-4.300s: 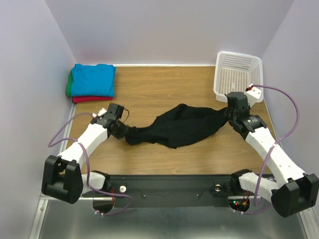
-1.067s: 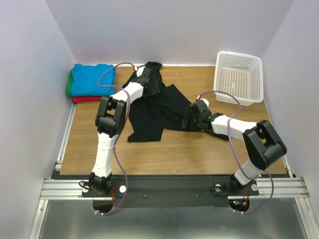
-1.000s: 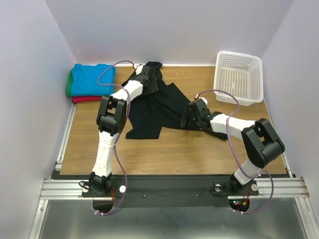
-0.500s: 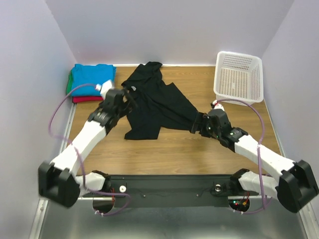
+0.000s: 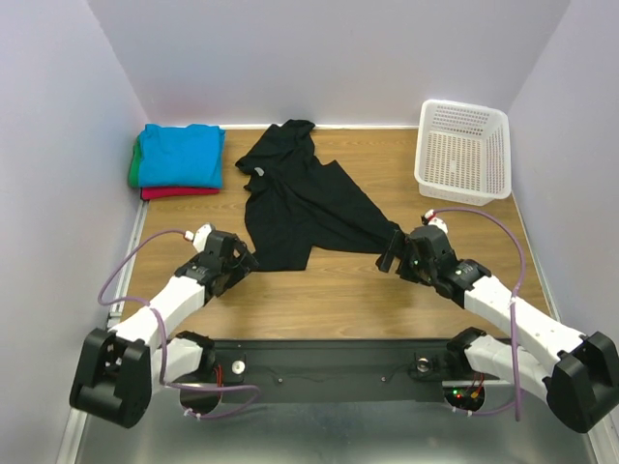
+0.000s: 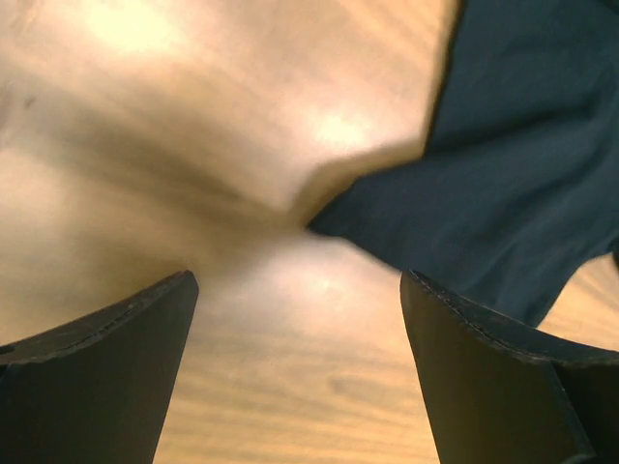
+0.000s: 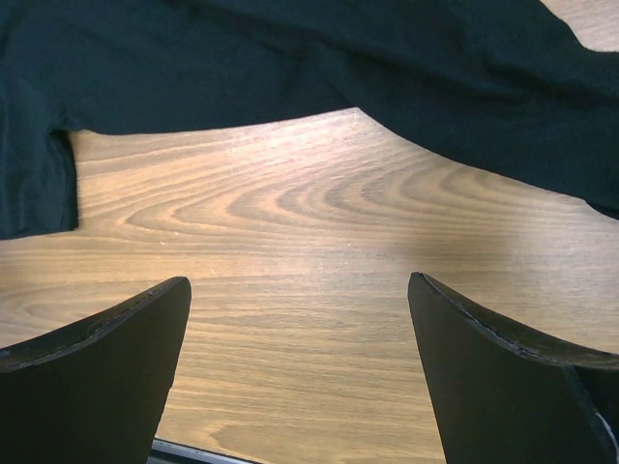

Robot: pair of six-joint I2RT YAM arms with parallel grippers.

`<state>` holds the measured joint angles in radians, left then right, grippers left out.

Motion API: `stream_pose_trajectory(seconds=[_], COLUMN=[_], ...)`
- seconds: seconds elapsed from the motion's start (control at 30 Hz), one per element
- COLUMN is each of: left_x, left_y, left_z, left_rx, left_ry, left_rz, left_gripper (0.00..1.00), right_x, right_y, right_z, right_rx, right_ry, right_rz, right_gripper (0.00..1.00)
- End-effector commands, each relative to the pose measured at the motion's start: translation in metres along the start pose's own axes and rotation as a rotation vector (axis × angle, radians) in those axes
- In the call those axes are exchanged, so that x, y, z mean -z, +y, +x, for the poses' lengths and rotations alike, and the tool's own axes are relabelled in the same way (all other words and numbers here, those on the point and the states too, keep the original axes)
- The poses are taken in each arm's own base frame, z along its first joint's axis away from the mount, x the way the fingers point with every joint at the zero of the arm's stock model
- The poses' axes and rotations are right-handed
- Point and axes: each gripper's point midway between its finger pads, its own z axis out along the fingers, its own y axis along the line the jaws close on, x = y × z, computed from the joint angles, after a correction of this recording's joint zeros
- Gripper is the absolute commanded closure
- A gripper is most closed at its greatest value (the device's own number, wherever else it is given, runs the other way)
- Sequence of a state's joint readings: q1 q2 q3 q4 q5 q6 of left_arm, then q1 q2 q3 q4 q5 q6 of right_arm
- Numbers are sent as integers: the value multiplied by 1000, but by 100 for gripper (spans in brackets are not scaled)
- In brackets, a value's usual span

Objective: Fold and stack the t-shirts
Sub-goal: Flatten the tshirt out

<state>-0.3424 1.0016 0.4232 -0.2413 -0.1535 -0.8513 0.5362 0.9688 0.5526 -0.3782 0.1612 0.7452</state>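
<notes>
Two end effectors, both spread wide and both empty. From the wrist camera, the left end effector (image 6: pixel 297 280) has its fingers well apart over bare wood, with nothing between them; a corner of the black t-shirt (image 5: pixel 300 198) lies just ahead of the fingertips, and I see no contact. The right end effector (image 7: pixel 299 280) reads the same way: fingers far apart, wood grain showing between them, and the dark edge of the shirt running across the view beyond the tips. From the overhead camera it sits right at the shirt's near right corner, and I cannot tell whether it touches the cloth there.

The black shirt lies unfolded and rumpled across the middle of the bench (image 5: pixel 329 290), its collar towards the left. A small white neck label (image 5: pixel 253 166) shows at the collar, too small for me to read. At the far left corner sits a folded stack: the turquoise t-shirt (image 5: pixel 182 155) on top, a green t-shirt (image 5: pixel 133 169) edge under it, and the red t-shirt (image 5: pixel 179 193) at the bottom. A white lattice basket (image 5: pixel 462 145) stands at the far right
</notes>
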Motion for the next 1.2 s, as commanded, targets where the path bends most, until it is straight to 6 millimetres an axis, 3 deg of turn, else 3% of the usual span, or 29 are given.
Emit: stream_pose_trajectory(seconds=[0.0, 0.07, 0.1, 0.2, 0.27, 0.37, 0.4, 0.47, 0.5, 0.7, 0.8, 1.0, 1.03, 1.17], left_x=[-12, -23, -25, -30, -30, -26, -25, -25, -25, -16, -2, 37, 48, 79], left_y=[-27, -24, -25, -29, -29, -35, -36, -29, -27, -25, -25, -17, -22, -36], left_z=[-21, -16, -15, -9, -6, -5, -5, -11, -14, -37, -51, -90, -107, -131], left_rx=[13, -1, -9, -14, -12, -12, -19, -19, -19, -42, -32, 68, 89, 106], left_ry=[-28, 8, 20, 49, 50, 50, 46, 15, 1, -95, -158, -299, -348, -414], left_rz=[48, 16, 16, 27, 45, 100, 107, 75, 59, 32, 37, -33, -34, 15], left_gripper=[10, 21, 31, 46, 49, 60, 73, 84, 100, 100, 100, 100, 100, 100], right_x=[1, 3, 4, 7, 8, 7, 6, 6, 7, 17, 20, 7, 5, -6], right_y=[-5, -8, -9, -15, -21, -29, -33, -35, -35, -52, -60, -49, -43, -21], right_z=[-5, -6, -8, -10, -11, -14, -15, -15, -20, -33, -35, -25, -18, -2], right_rx=[-16, -16, -17, -25, -43, -59, -60, -52, -47, 9, 56, 136, 150, 237], right_ry=[-18, -23, -32, -52, -62, -79, -83, -78, -89, -136, -138, -30, 11, 95], right_rz=[31, 42, 47, 79, 109, 160, 184, 201, 210, 303, 342, 309, 277, 152], right_gripper=[0, 0, 0, 0, 0, 0, 0, 0, 0, 0, 0, 1, 1, 2])
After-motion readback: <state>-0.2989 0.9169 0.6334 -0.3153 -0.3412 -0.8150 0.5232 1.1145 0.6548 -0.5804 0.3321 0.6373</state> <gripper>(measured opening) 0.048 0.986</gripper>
